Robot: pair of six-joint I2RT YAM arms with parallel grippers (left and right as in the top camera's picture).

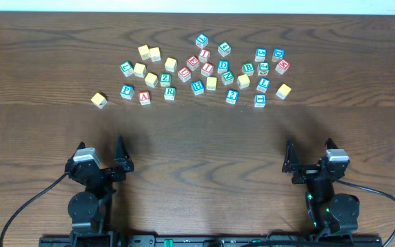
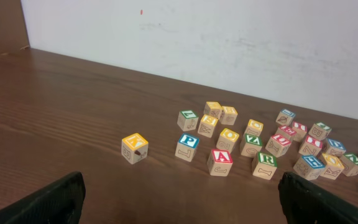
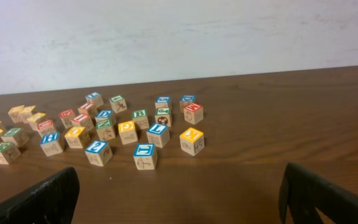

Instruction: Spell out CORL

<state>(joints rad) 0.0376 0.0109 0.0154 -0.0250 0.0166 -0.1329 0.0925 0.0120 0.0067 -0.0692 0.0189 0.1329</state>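
Observation:
Small wooden letter cubes lie scattered across the far half of the table. The white-faced cube with the green R [image 1: 169, 92] [image 2: 265, 159] sits at the near edge of the left cluster, beside a red A cube [image 1: 145, 97]. A blue-lettered cube [image 1: 263, 84] [image 3: 158, 129] on the right looks like an L. Several cubes show plain yellow faces, one alone at the far left [image 1: 99, 100] [image 2: 134, 144]; I cannot read a C or an O. My left gripper [image 1: 101, 152] [image 2: 179, 202] and right gripper [image 1: 310, 154] [image 3: 179, 196] stand open and empty near the front edge, well short of the cubes.
A green Z cube [image 1: 165, 79] lies in the left cluster, and another yellow cube [image 1: 283, 90] [image 3: 191, 134] marks the right end. A pale wall [image 2: 229, 43] rises behind the table. Bare wood [image 1: 204, 144] stretches between the grippers and the cubes.

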